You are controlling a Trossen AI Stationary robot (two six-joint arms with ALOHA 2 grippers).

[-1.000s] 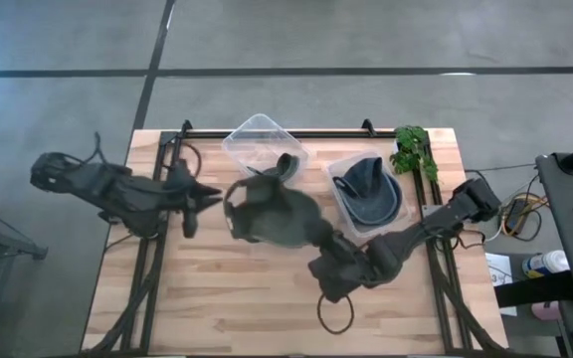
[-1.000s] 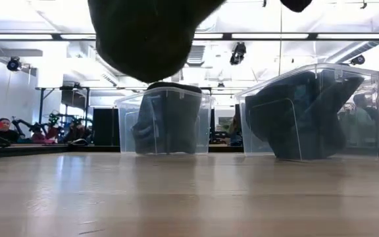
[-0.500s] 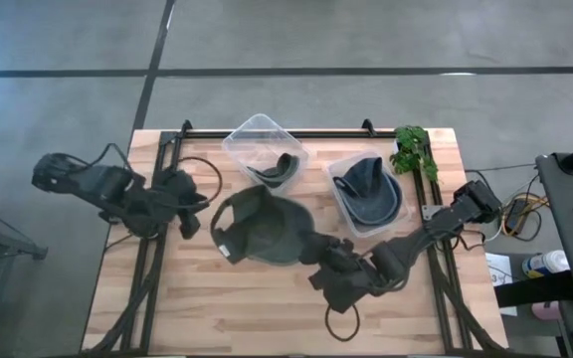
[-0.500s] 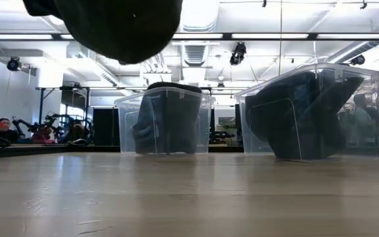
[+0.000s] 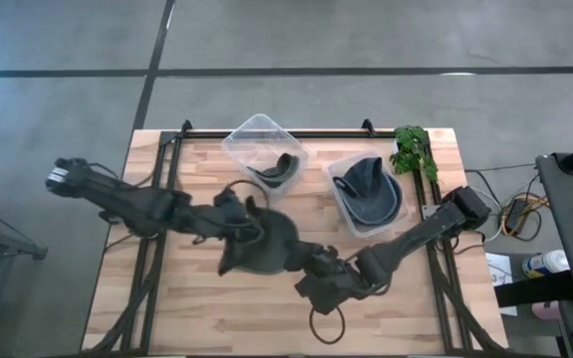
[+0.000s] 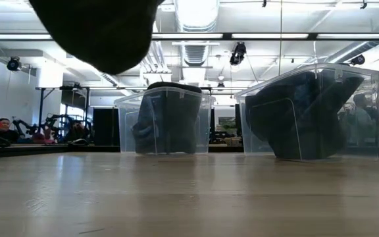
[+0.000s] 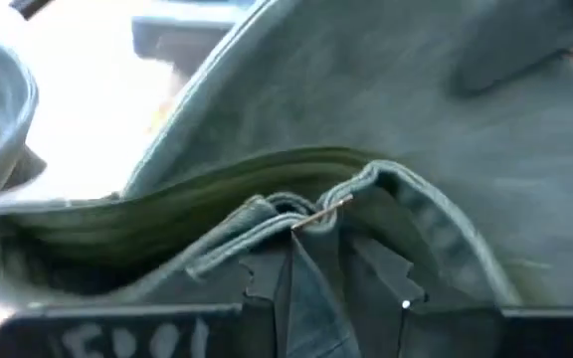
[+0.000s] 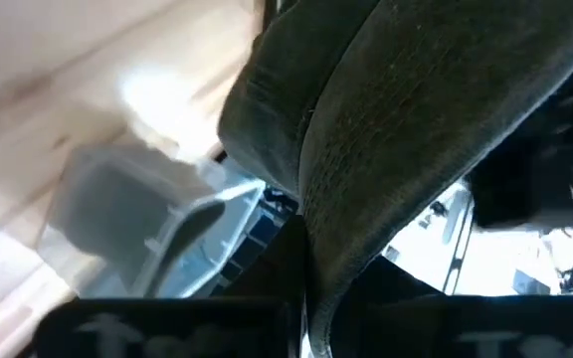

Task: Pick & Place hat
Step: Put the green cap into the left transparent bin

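A dark green hat [image 5: 267, 244] hangs in the air over the middle of the table, between my two grippers. In the low view the hat [image 6: 101, 33] shows at the top left, clear of the tabletop. My left gripper [image 5: 239, 217] reaches in from the table's left and is part open around the hat's left edge. My right gripper [image 5: 308, 272] reaches in from the right and is shut on the hat's right, near side. My left gripper pinches a bunched edge of the hat [image 7: 311, 214] between its two fingers, several layers folded together. It slants down from the table's left. The hat is lifted clear of the table. My right gripper pinches a fold of the hat's cloth [image 8: 316, 239] between its fingers. It comes from the table's right, near side. The cloth rises past the fingers and curves over them, and the hat is clear of the table.
A clear bin [image 5: 264, 149] with a dark hat in it stands at the far middle. A second clear bin [image 5: 366, 194] holding a blue-grey hat stands to its right. A green plant [image 5: 413, 149] sits at the far right corner. Bare wood lies at the near left.
My left gripper has gone toward the table's right and reached the hat's left edge. My right gripper has carried the hat away from the far bin toward the near edge and a little left. The hat, spread open half a second ago, is still spread broad, now between both grippers.
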